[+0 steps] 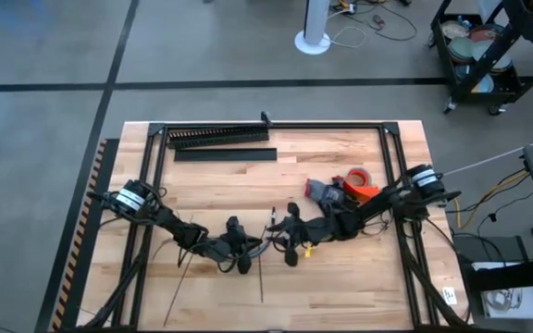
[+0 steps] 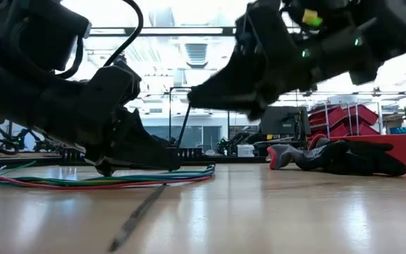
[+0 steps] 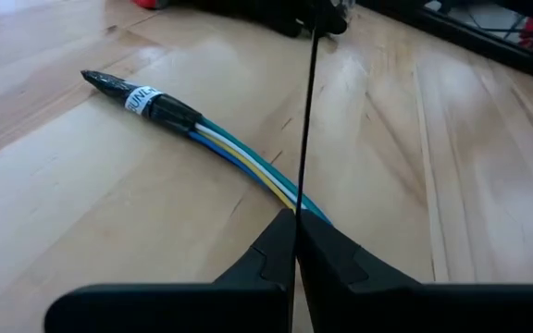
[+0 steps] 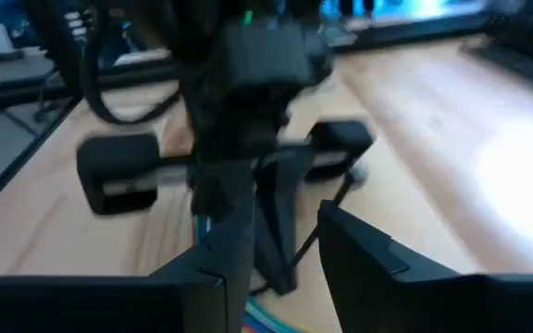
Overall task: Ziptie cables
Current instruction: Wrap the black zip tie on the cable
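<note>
1. At the left of the counter (image 1: 340, 277), a spare ziptie (image 1: 178, 294) lies loose on the wood, well clear of the work, so at least 1 tie is unused.
2. The left end effector (image 1: 244, 261) is pinched shut on a ziptie (image 3: 305, 120); the left wrist view shows the thin dark strip running up from between the closed fingers, just above the cables (image 3: 239, 162), which lie flat on the wood.
3. The right end effector (image 1: 290, 250) hovers close by with its fingers apart, holding nothing.
4. No loop around the bundle is visible, so wrapping, threading and cinching seem left to do.
5. Farther right sit a red tape roll (image 1: 356, 176) and a grey glove (image 1: 320, 191); a black slotted duct (image 1: 217, 137) lies at the far edge.
6. Beyond the counter is grey floor, with a cart (image 1: 475, 46) at the right.
</note>
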`<act>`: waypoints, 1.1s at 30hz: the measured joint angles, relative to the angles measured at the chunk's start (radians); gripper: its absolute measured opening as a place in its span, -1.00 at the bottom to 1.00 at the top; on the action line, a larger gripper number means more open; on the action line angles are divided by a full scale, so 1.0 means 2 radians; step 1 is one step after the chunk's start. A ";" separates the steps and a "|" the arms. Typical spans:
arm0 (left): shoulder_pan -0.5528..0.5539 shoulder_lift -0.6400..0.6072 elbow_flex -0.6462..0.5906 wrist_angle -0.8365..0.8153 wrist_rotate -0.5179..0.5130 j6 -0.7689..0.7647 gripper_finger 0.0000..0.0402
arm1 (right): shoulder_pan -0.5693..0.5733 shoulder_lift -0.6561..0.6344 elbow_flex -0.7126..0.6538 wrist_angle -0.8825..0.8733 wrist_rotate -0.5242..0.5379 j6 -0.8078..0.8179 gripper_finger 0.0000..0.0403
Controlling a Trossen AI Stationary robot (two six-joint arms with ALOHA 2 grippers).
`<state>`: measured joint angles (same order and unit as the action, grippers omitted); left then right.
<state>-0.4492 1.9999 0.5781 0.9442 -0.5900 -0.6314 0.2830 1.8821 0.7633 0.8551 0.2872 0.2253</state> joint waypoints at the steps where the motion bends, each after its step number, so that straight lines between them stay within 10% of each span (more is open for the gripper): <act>1: 0.000 -0.001 0.000 0.001 0.000 -0.001 -1.00 | -0.002 0.010 0.002 0.006 -0.009 0.005 -0.50; 12: -0.003 -0.003 0.000 0.005 -0.004 -0.002 -1.00 | -0.007 0.038 0.013 0.030 -0.011 0.025 -0.90; 26: -0.005 -0.002 -0.001 0.017 -0.005 0.010 -1.00 | -0.014 0.015 0.023 -0.026 0.005 0.032 -0.40; 33: -0.006 -0.002 -0.001 0.018 -0.007 0.012 -1.00 | -0.013 0.027 0.036 -0.029 -0.018 0.026 -0.76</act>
<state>-0.4620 1.9949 0.5757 0.9796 -0.6048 -0.6069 0.2560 1.9362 0.8352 0.7978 0.2510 0.2781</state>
